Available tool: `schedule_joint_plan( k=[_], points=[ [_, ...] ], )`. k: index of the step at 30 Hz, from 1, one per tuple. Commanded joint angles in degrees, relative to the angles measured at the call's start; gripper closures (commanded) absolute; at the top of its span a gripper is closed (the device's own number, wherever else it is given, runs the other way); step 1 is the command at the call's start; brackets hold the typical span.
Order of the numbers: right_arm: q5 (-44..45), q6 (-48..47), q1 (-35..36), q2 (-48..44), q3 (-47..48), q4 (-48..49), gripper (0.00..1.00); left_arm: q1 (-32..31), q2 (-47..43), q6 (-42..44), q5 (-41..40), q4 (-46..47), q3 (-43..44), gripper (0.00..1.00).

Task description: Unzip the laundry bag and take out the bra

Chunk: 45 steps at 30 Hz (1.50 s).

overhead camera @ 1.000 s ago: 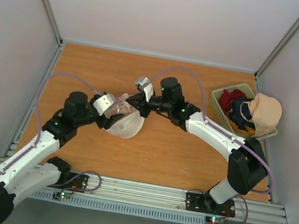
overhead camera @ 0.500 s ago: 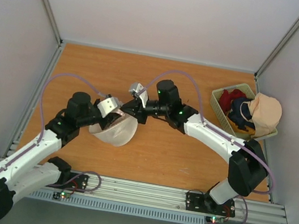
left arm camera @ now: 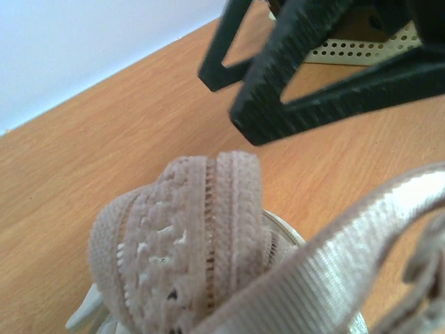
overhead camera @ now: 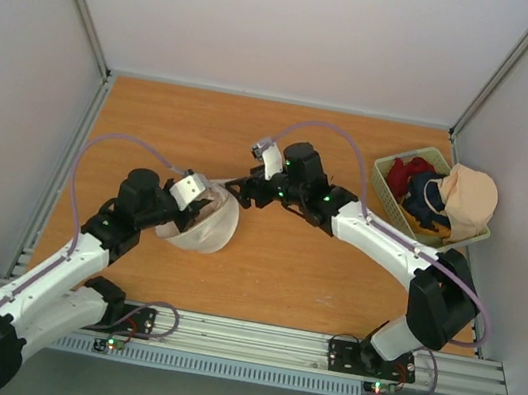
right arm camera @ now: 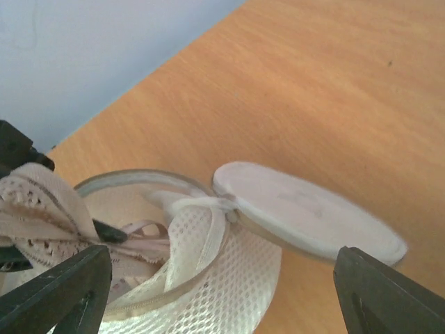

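While left gripper [overhead camera: 206, 202] clamps the bra [left arm camera: 188, 236], laundry bag [right arm camera: 229, 278] hangs unzipped beneath it.
Right gripper [overhead camera: 242, 192] released, fingers spread wide; bag just ahead of it.

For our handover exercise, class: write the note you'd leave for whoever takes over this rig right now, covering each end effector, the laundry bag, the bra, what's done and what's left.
Left end effector: shut on the bra, holding its lace band at the bag's mouth.
Right end effector: open, empty, close beside the bag.
Laundry bag: hanging above the table, unzipped, flap folded back.
Done: unzipping.
Left: draw the bra fully clear; part of it lies inside.
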Motion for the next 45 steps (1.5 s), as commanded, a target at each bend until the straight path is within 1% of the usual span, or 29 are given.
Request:
schedule_joint_plan(
  k=[1,2,5,9,13,14,15,16,18,20,23,25,26,30,34,38,41,42,45],
  points=[
    [-5.0,8.9,0.3,-1.4,-4.7,5.0,0.11,0.0,-0.8,-1.8,-2.7,8.4,-1.3,0.99],
    [-7.0,9.2,0.4,-1.5,-6.2,6.5,0.13,0.0,-0.8,-2.0,-3.2,8.7,-1.4,0.99],
    [-9.6,10.3,0.6,-0.6,-6.3,8.2,0.17,0.0,-0.9,-1.9,-3.9,8.8,-1.5,0.99],
    [-12.1,13.5,0.7,1.9,-6.1,11.2,0.19,-0.1,-1.2,-2.7,-3.3,9.1,-1.8,0.99],
    [-14.4,14.3,1.1,3.8,-5.5,13.4,0.19,-0.2,-1.3,-3.0,-2.7,8.7,-1.9,0.99],
    [-14.9,14.4,1.2,4.3,-5.3,13.8,0.21,-0.2,-1.2,-3.0,-2.9,8.7,-1.8,0.99],
    [-15.3,14.3,1.4,4.9,-4.9,13.5,0.24,-0.2,-1.2,-3.0,-3.1,8.9,-1.8,0.99],
    [-15.4,14.0,1.5,5.7,-4.4,12.6,0.3,-0.2,-1.2,-3.1,-3.5,9.1,-1.8,0.99],
    [-15.6,13.8,1.5,6.4,-4.3,12.2,0.46,-0.2,-1.2,-2.9,-3.8,10.0,-1.8,0.99],
    [-15.5,13.6,1.5,6.1,-5.0,12.7,0.6,-0.2,-1.2,-2.6,-4.3,10.5,-1.7,0.99],
    [-16.3,13.1,1.5,5.8,-5.4,13.1,0.77,-0.2,-1.3,-2.3,-4.9,10.8,-1.6,0.99],
    [-16.0,12.8,1.5,6.2,-5.5,12.7,0.91,-0.2,-1.4,-2.8,-5.2,11.3,-1.5,0.99],
    [-15.5,12.4,1.5,6.2,-5.5,12.0,0.95,-0.2,-1.4,-3.1,-5.5,11.8,-1.2,0.99],
    [-12.2,8.6,1.5,6.9,-6.2,8.2,0.96,0.0,-2.1,-7.6,-8.6,12.2,1.4,0.99],
    [-10.5,6.8,0.8,8.0,-7.9,6.7,0.97,0.3,-4.0,-10.4,-7.8,10.8,3.8,0.99],
    [-8.5,6.1,0.4,9.2,-9.1,6.7,0.97,0.7,-5.5,-14.5,-2.8,7.8,6.0,0.99],
    [-7.7,5.7,0.3,10.6,-8.8,6.5,0.98,1.2,-6.0,-22.0,3.6,8.2,7.0,0.99],
    [-7.7,5.8,0.3,10.8,-8.8,6.5,0.98,1.4,-5.8,-25.8,5.6,9.2,7.1,0.99],
    [-6.0,5.7,0.3,11.0,-8.6,6.5,0.99,2.1,-5.5,-32.9,6.7,12.5,7.3,0.99]
  ],
)
